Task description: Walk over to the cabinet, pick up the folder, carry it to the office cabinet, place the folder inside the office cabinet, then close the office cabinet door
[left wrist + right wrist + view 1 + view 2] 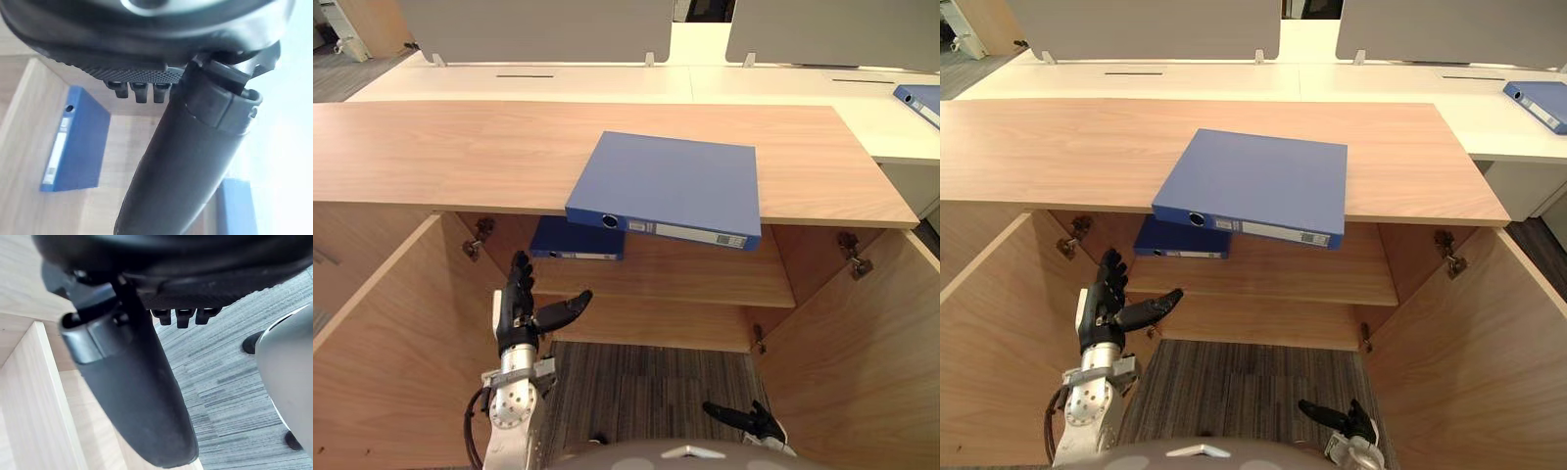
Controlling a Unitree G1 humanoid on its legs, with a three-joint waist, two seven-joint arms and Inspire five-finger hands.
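Note:
A blue folder (671,186) lies flat on the wooden cabinet top (460,157), its spine overhanging the front edge. A second blue folder (576,240) lies on the shelf (705,274) inside the open cabinet, towards its left; the left wrist view shows this folder (76,142) past the thumb. My left hand (521,308) is raised before the cabinet's lower left opening, open, fingers up and thumb spread, holding nothing. It is below and left of both folders. My right hand (744,419) hangs low over the carpet, open and holding nothing.
Both cabinet doors stand wide open, the left door (382,372) and the right door (862,362) flanking me. Behind the cabinet are white desks with grey partitions (538,29). Another blue folder (920,101) lies on the far right desk. Striped carpet (646,392) lies below.

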